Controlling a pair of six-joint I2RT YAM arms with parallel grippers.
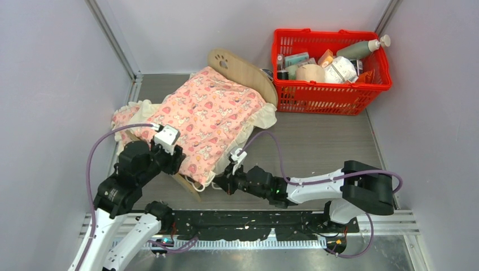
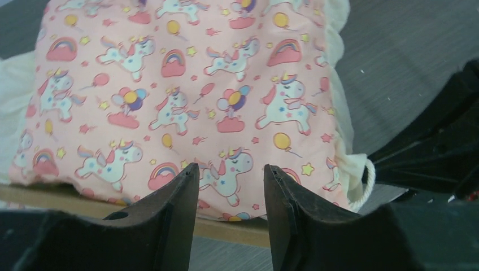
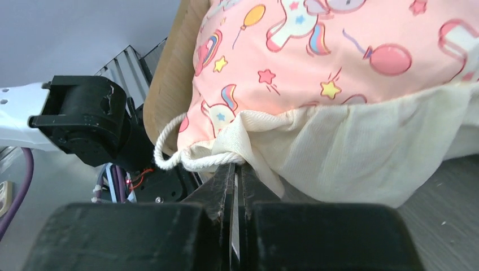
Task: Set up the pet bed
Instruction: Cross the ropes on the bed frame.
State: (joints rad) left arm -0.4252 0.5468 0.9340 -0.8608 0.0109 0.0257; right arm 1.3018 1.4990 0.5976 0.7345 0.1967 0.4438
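blanket [image 1: 209,121] corner nipped, pet bed [image 1: 240,70] on the table [image 1: 322,141]
right pincer [image 3: 237,169] clamps the frill [image 3: 339,141]; left pincer [image 2: 231,172] gapes empty over the near edge. a hard tug could slip that thin hold or drag the light frame.

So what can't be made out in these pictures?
Top external: unicorn blanket covers the pet bed; no mattress shows.
Right wrist: right gripper shut at the blanket's frill; whether fabric is pinched is unclear.
Top external: labels in the red basket are too small.
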